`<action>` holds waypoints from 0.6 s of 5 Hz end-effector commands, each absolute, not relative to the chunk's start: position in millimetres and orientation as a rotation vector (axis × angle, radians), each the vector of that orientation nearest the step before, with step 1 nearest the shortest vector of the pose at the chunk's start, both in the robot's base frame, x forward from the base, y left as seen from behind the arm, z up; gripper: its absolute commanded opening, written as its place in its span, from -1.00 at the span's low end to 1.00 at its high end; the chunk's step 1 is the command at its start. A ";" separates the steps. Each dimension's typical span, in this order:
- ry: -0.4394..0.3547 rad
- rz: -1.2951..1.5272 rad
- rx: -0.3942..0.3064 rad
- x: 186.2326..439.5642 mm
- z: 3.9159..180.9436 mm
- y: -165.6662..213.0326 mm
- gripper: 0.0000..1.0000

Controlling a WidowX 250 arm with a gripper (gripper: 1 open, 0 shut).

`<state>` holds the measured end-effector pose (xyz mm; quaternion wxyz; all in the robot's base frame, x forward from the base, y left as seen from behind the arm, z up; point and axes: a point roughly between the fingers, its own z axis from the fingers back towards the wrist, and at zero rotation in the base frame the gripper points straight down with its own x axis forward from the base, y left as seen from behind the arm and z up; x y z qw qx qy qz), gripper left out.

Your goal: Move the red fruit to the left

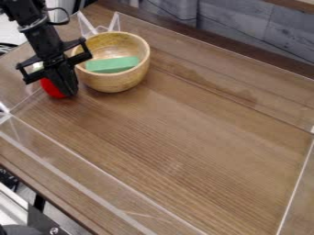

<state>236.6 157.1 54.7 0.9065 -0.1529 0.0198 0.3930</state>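
Note:
The red fruit [50, 86] rests on the wooden table at the far left, just left of the wooden bowl [113, 61]. My black gripper [58, 81] comes down on it from above, and its fingers have closed together in front of the fruit, covering most of it. Only the fruit's lower left side shows as a red patch. Whether the fruit touches the table I cannot tell.
A green block [112, 64] lies inside the wooden bowl. Clear plastic walls [37, 138] fence the table on the left, front and right. The wide wooden surface [185, 138] stretches to the right of the bowl.

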 end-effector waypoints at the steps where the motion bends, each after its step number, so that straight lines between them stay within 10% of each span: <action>1: 0.003 0.782 -0.299 243.7 60.2 156.5 -1.00; 3: 0.006 0.830 -0.297 243.6 54.5 152.6 -1.00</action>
